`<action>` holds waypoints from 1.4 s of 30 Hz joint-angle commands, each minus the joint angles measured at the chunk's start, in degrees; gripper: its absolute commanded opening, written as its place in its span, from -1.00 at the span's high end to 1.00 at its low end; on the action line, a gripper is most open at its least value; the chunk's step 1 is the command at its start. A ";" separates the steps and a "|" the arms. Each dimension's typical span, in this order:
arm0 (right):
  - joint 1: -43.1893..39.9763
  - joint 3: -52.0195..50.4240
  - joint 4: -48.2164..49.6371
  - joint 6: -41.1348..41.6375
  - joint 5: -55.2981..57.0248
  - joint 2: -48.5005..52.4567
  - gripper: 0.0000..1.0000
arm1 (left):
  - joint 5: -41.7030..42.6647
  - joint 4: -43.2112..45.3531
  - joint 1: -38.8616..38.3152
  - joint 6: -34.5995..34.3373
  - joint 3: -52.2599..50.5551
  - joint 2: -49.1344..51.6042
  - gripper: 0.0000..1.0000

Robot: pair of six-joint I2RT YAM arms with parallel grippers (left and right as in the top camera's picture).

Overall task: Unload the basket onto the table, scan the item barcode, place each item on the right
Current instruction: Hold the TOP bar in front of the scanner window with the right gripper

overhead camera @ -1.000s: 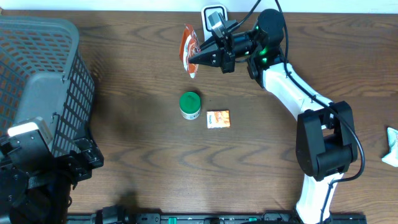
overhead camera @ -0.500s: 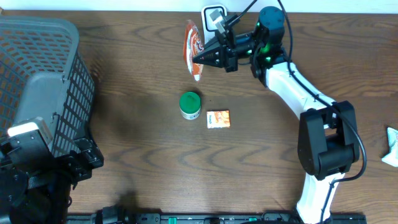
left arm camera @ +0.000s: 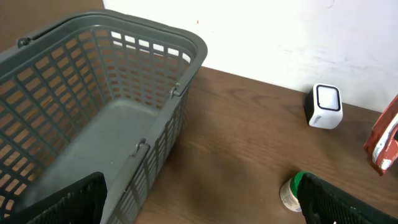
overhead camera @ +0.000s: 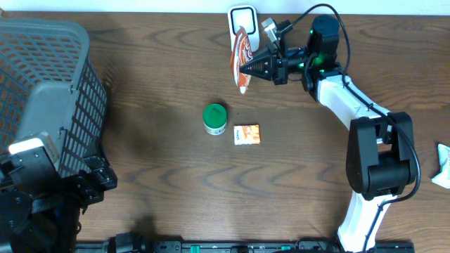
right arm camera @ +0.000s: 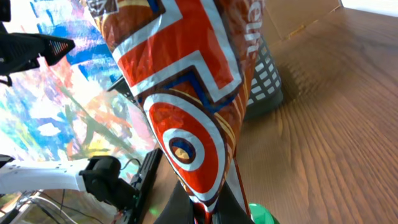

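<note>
Top centre of the overhead view, there's the right gripper (overhead camera: 247,69), clenched tight on the edge of the bag (overhead camera: 241,50). That's an orange-and-white snack bag, and it is up off the table. From above it overlaps the lower end of the white scanner (overhead camera: 241,14) at the top edge, but whether the two touch, I can't tell. In the wrist view the bag fills the frame, with red and white stripes and a bullseye mark, and its seam is pinched between the fingers at the bottom. No barcode shows on this face.

Mid-table, a green-lidded jar (overhead camera: 214,118) stands with a small orange box (overhead camera: 247,134) just to its right, both well below the bag. The grey basket (overhead camera: 86,105) takes the left side. Down in the lower left, the left gripper (left arm camera: 203,183) hangs released, its jaws spread wide with nothing in them.
</note>
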 commanded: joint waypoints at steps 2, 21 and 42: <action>-0.02 -0.59 -0.02 -1.77 -0.72 0.17 0.98 | 0.55 0.02 -0.20 -0.50 -0.07 -0.11 -0.96; 2.27 -0.59 12.57 -45.62 0.24 0.17 0.98 | 0.55 0.02 -0.20 -0.50 -0.07 -0.11 -0.96; 2.12 -0.59 10.19 -29.53 -0.55 0.17 0.98 | 0.55 0.02 -0.20 -0.50 -0.07 -0.11 -0.96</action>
